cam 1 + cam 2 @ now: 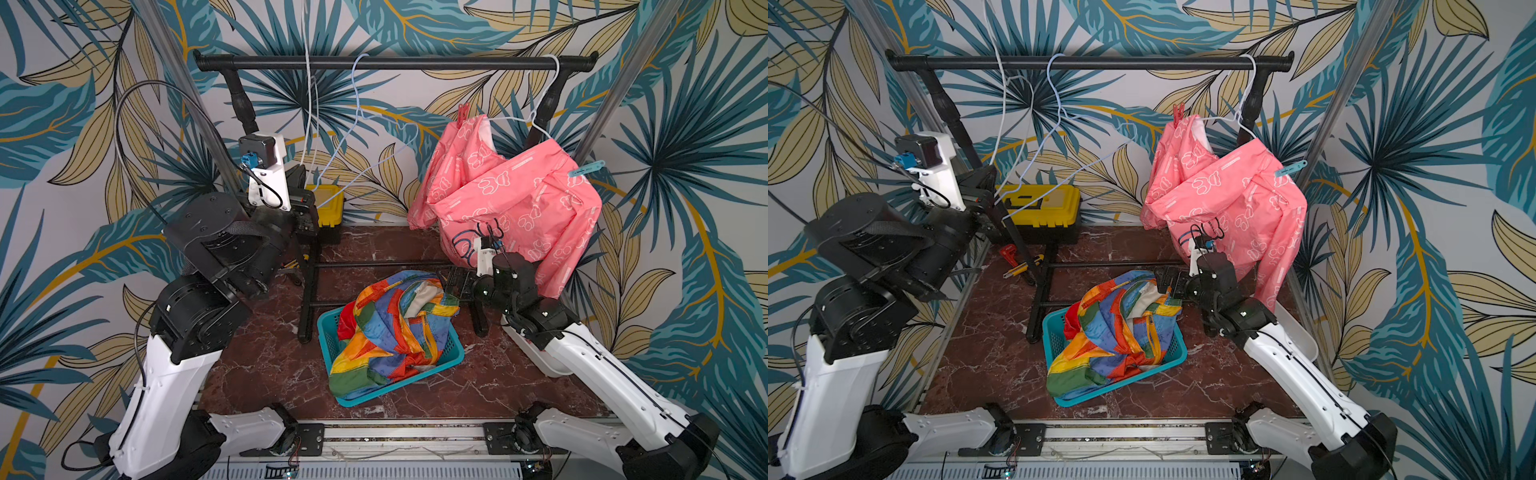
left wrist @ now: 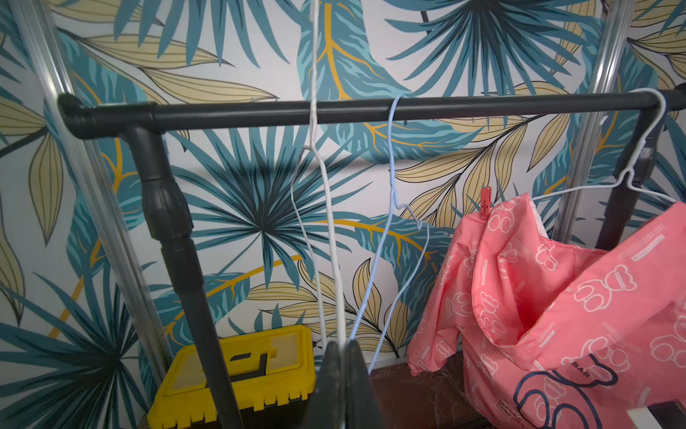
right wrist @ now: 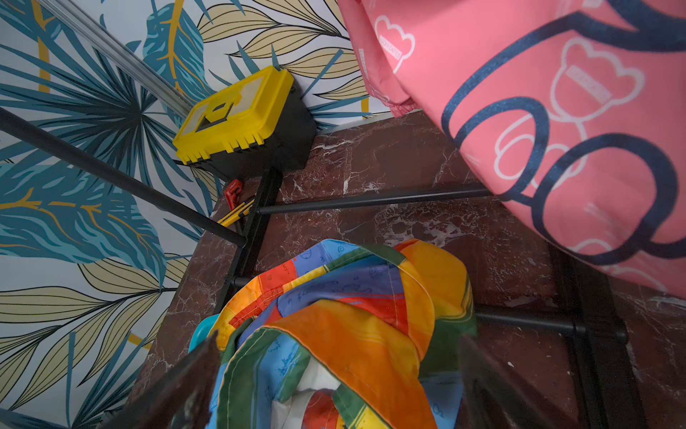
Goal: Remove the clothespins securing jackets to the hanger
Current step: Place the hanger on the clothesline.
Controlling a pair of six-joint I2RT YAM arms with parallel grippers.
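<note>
A pink jacket (image 1: 511, 199) with white bear prints hangs on a white hanger at the right end of the black rail (image 1: 395, 63). A red-pink clothespin (image 1: 462, 114) grips its left shoulder and a light blue clothespin (image 1: 586, 168) its right shoulder. The red-pink pin (image 2: 485, 204) also shows in the left wrist view. A rainbow-striped jacket (image 1: 395, 328) lies heaped in a teal basket (image 1: 453, 351). My left gripper (image 2: 343, 347) is shut on the wire of a bare white hanger (image 2: 326, 208). My right gripper (image 3: 339, 336) is open just above the rainbow jacket (image 3: 356, 319), holding nothing.
A bare light blue hanger (image 1: 357, 108) hangs beside the white one, its wire passing close to my left jaws. A yellow toolbox (image 1: 1038, 203) stands at the back left. A red wrench and a yellow knife (image 1: 1017, 266) lie by the rack's foot. A white tray (image 1: 1298, 332) sits far right.
</note>
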